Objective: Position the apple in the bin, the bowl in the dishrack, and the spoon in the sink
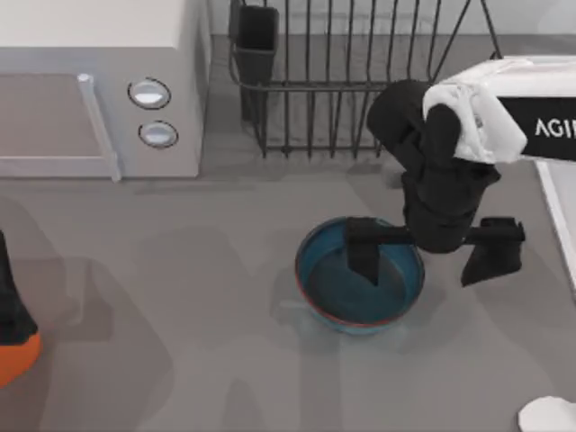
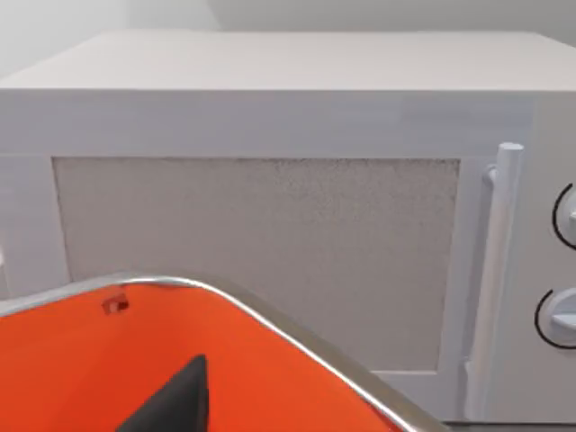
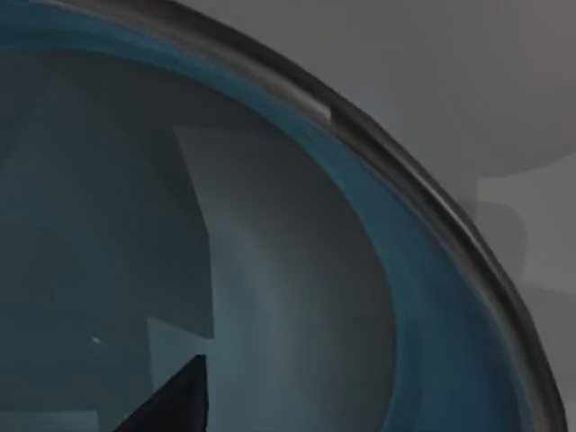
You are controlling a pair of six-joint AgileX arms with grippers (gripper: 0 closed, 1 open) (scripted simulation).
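Note:
The blue bowl (image 1: 328, 281) stands upright on the table in front of the dishrack (image 1: 360, 85). My right gripper (image 1: 427, 255) is open and straddles the bowl's right wall, one finger (image 1: 364, 254) inside and the other outside. The right wrist view looks into the bowl (image 3: 270, 297) past one fingertip (image 3: 180, 400). My left gripper (image 1: 7, 310) is open at the table's left edge, above the orange bin (image 1: 20, 357); its fingertip (image 2: 180, 400) hangs over the bin (image 2: 81, 369). The white spoon (image 1: 549, 416) lies at the front right corner. The sink's rim (image 1: 558, 211) runs along the right edge. The apple is out of view.
A white microwave (image 1: 99, 90) with two knobs fills the back left, close behind the bin. A dark utensil cup (image 1: 257, 40) sits at the rack's left corner. Bare grey table stretches between the bin and the bowl.

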